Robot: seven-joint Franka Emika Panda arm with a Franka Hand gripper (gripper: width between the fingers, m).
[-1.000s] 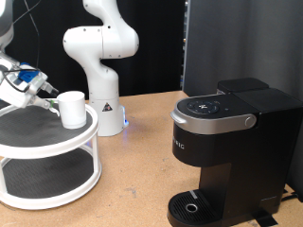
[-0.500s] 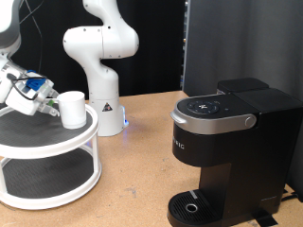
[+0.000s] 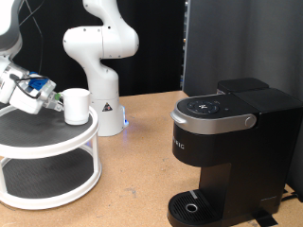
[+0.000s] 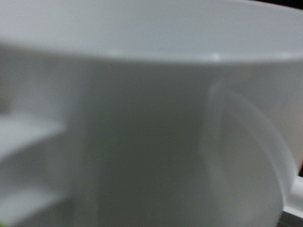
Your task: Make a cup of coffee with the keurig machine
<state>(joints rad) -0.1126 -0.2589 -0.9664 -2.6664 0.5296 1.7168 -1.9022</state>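
Note:
The white cup (image 3: 78,103) is at the exterior view's left, at the right edge of the round stand's top tier, slightly tilted and just off the surface. My gripper (image 3: 59,104) reaches in from the left and is shut on the cup's handle. In the wrist view the cup (image 4: 133,123) fills the picture, its handle (image 4: 241,142) to one side; the fingers are not clear there. The black keurig machine (image 3: 222,142) stands at the right with its lid closed and its round drip base (image 3: 194,206) bare.
A white two-tier round stand (image 3: 47,151) with dark shelves sits at the left. A second white robot arm (image 3: 99,57) stands behind it. A grey panel (image 3: 241,43) rises behind the machine. Brown tabletop (image 3: 133,170) lies between stand and machine.
The cup has shifted a little to the right and upward with my gripper, and now tilts slightly off the top tier.

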